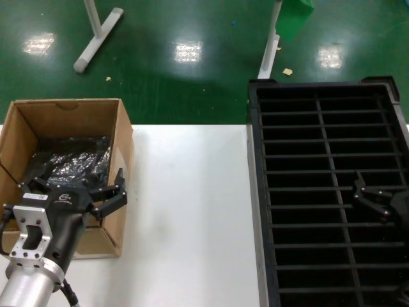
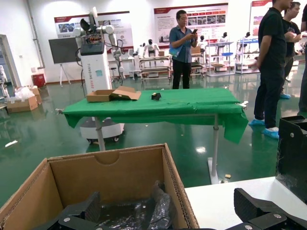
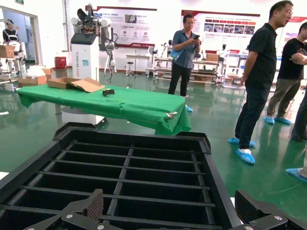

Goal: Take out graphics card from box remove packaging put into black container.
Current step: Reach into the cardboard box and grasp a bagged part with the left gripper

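Closest to my head camera, at the lower left of the frame, sits my left gripper (image 1: 80,188), its fingers spread wide and holding nothing. It hangs over the near right corner of the box (image 1: 69,110), one finger inside the opening and one outside the right wall, which I read as lining up to reach in rather than to grasp the cardboard. The left wrist view agrees: both fingertips (image 2: 91,206) stand far apart with the carton wall between them.

Inside the box lies the packaging (image 1: 73,161), a crinkled dark, glossy bag pressed toward the back and right side. I take the graphics card to be inside that bag, since I cannot see any bare board, bracket or connector.

The box stands on the white table (image 1: 192,211), left of centre. At the right of the frame the black container (image 1: 255,192) runs top to bottom, its two columns of narrow slots all empty as far as I can see. My right gripper (image 1: 372,199) waits low over the right column, fingers wide apart and empty, I judge ready for a handover or to help strip the bag.
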Controlling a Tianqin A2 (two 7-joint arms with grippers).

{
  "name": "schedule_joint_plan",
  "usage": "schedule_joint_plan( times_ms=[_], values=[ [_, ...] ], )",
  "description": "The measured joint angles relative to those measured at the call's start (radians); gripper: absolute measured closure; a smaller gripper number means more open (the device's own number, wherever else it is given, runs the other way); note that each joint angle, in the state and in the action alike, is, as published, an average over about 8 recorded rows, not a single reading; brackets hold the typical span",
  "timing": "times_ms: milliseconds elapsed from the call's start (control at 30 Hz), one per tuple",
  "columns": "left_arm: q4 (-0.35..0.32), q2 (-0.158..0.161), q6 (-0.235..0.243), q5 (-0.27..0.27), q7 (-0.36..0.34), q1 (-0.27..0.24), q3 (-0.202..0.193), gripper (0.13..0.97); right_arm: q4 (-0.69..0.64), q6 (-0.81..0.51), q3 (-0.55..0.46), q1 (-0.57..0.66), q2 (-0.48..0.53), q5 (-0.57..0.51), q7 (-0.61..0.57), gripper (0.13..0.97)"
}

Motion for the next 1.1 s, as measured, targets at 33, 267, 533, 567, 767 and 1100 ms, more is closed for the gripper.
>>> schedule_joint_plan(
  times_ms=[33,267,533,567,767,1100],
  values=[
    [0.000,0.000,0.000,0.000,0.000,0.000,0.000,0.132,0.000,0.000,0.000,0.000,0.000,0.000,0.000,0.129],
    [-0.008,0.003,0.011,0.006,0.010,0.005,-0.016,0.132,0.000,0.000,0.000,0.000,0.000,0.000,0.000,0.129],
    [-0.023,-0.017,0.083,0.011,0.063,0.018,-0.085,0.132,0.000,0.000,0.000,0.000,0.000,0.000,0.000,0.129],
    [-0.021,-0.025,0.097,0.011,0.076,0.017,-0.095,0.132,0.000,0.000,0.000,0.000,0.000,0.000,0.000,0.129],
    [0.018,-0.091,0.205,0.015,0.205,-0.022,-0.144,0.132,0.000,0.000,0.000,0.000,0.000,0.000,0.000,0.129],
    [0.210,-0.185,0.379,0.036,0.537,-0.194,-0.152,0.132,0.000,0.000,0.000,0.000,0.000,0.000,0.000,0.129]
  ],
)
